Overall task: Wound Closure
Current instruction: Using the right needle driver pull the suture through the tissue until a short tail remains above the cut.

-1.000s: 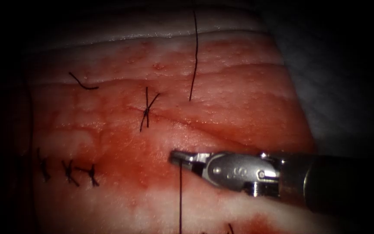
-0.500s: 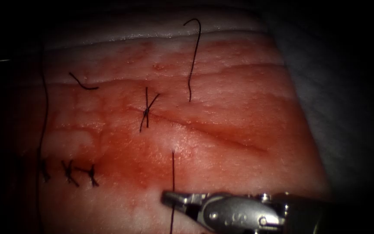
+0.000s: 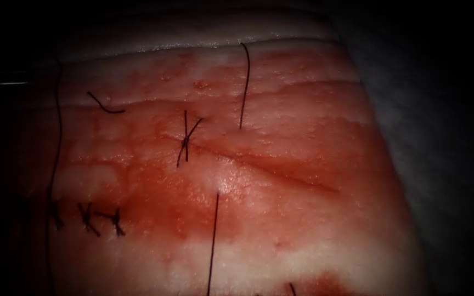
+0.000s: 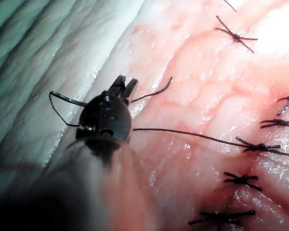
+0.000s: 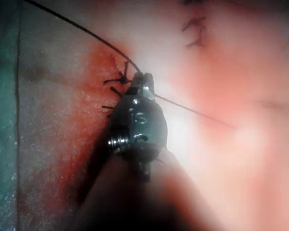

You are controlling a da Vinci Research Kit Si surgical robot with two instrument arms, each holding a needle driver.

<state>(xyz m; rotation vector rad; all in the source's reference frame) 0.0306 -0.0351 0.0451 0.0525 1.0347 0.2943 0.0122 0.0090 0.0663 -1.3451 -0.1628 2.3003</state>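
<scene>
The tissue [image 3: 303,230] carries a slanting cut [image 3: 281,171] wet with red fluid, and one knot [image 3: 185,141] sits on the cut's left end. A thread [image 3: 213,241] leaves the tissue just below the cut and runs straight down out of the picture. Its free tail [image 3: 244,87] lies above the cut. My right tool [image 5: 143,79] is shut on this thread [image 5: 86,31]. My left tool [image 4: 125,86] hovers over the pale edge of the tissue, with thread [image 4: 192,134] running from under its head across the stitches. I cannot make out the needle.
Three tied stitches [image 3: 87,217] sit in a row at the lower left. A long strand [image 3: 56,137] hangs down the left side, and a short cut end [image 3: 105,105] lies at the upper left. Several dark knots [image 4: 241,179] line the tissue beside the left tool.
The right tool has moved down and out of the endoscope view, drawing the thread with it. The tail above the cut has shortened. The long strand on the left has shifted a little to the right.
</scene>
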